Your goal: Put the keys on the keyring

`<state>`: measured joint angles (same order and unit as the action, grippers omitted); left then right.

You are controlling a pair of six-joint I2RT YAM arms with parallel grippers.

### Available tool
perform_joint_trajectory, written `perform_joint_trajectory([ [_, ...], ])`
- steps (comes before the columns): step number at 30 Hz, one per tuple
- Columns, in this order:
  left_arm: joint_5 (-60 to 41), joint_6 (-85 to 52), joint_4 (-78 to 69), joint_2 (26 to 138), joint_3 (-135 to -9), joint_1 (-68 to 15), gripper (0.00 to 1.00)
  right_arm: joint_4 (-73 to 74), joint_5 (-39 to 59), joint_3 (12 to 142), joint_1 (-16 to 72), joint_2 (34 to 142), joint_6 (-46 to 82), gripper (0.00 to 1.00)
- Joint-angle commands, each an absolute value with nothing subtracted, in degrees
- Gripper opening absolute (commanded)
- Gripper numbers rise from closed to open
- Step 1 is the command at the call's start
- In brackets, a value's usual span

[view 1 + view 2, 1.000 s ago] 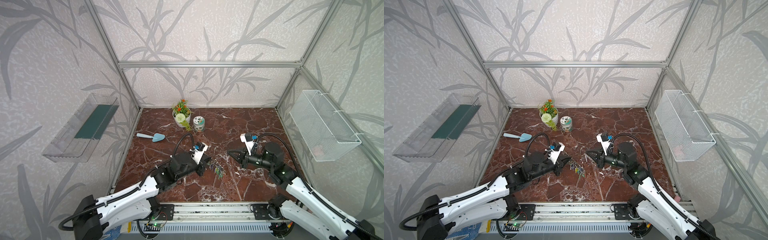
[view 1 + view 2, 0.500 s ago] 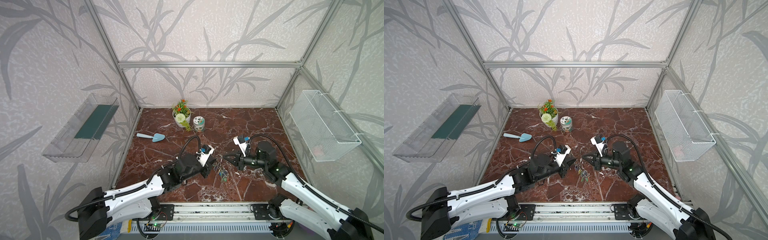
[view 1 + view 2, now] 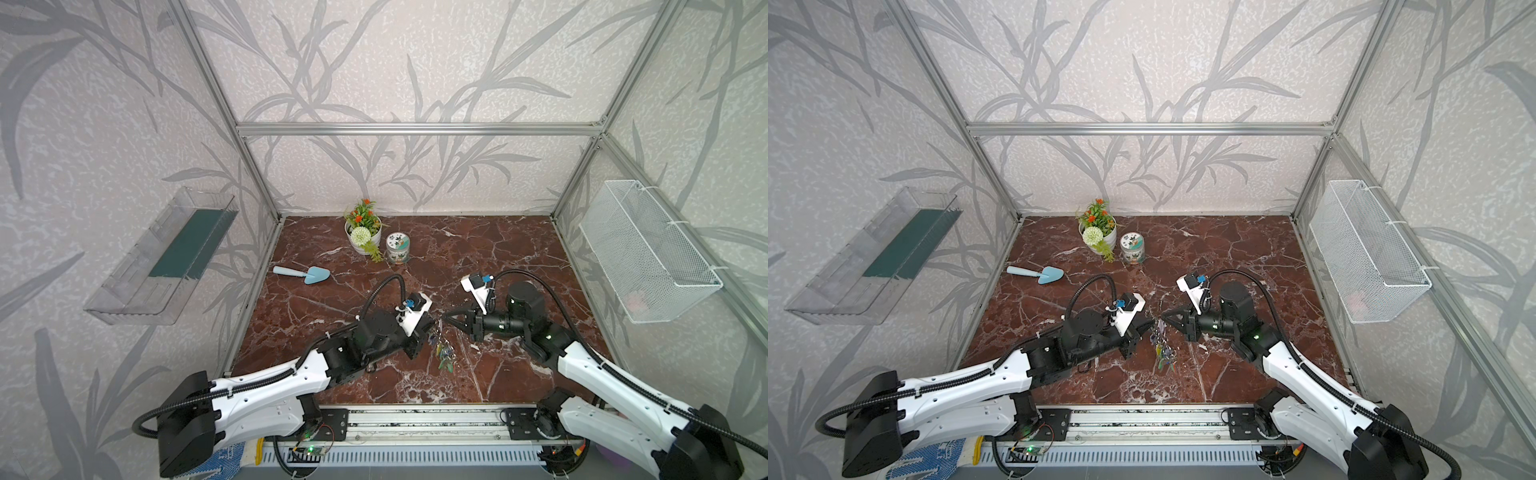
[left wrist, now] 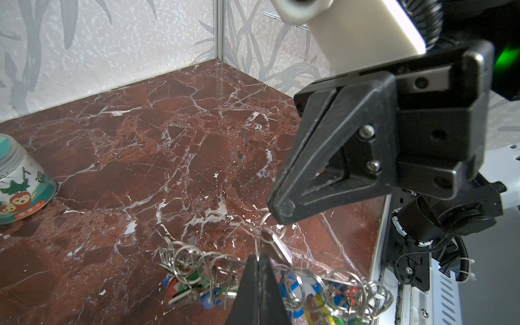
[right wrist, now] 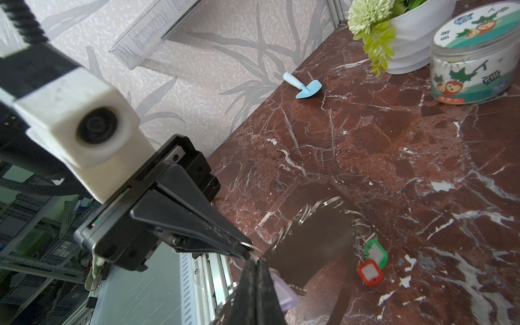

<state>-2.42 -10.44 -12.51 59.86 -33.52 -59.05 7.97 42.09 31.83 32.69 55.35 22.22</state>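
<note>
In both top views my two grippers meet tip to tip above the middle of the marble table. The left gripper (image 3: 433,325) (image 4: 258,257) is shut on the keyring (image 3: 442,353) (image 4: 309,284). The keyring is a wire loop strung with small rings and coloured tags, and it hangs down towards the table. The right gripper (image 3: 444,318) (image 5: 254,260) is shut on the little split ring of the keys (image 4: 274,244). Their pale lilac tag (image 5: 284,292) hangs beside the loop. In the left wrist view the key hangs just below the right gripper's tip (image 4: 282,209).
A white flower pot (image 3: 363,232) and a printed tin (image 3: 397,248) stand at the back. A blue trowel (image 3: 305,274) lies at the left. A wire basket (image 3: 648,253) hangs on the right wall and a clear shelf (image 3: 166,257) on the left wall.
Both grippers have closed in on each other at the middle. The left one carried the keyring rightward and the right one moved left. Their tips now almost touch.
</note>
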Motion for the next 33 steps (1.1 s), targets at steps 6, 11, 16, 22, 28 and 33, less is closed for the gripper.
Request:
perform_joint_trajectory([
  [6, -1.5, -9.1, -17.7, 59.0, -36.6, -59.7, 0.00, 9.4, 41.6, 31.4, 33.1, 55.8, 21.0, 0.00],
  [11, -1.1, -9.1, -18.0, 58.6, -36.2, -59.9, 0.00, 9.0, 40.6, 31.6, 33.1, 56.5, 21.3, 0.00],
  [16, -0.8, -9.1, -18.5, 58.1, -35.7, -60.1, 0.00, 9.1, 40.3, 31.6, 33.1, 57.5, 21.5, 0.00],
  [22, -0.2, -9.0, -20.0, 57.2, -34.6, -60.2, 0.00, 9.9, 40.9, 31.5, 33.1, 59.4, 22.4, 0.00],
  [28, 0.5, -8.9, -22.6, 56.0, -33.3, -60.2, 0.00, 11.9, 42.2, 31.2, 33.1, 61.1, 23.3, 0.00],
  [33, 1.7, -9.5, -30.2, 55.1, -30.1, -60.4, 0.00, 15.1, 44.0, 31.1, 32.9, 62.3, 24.5, 0.00],
])
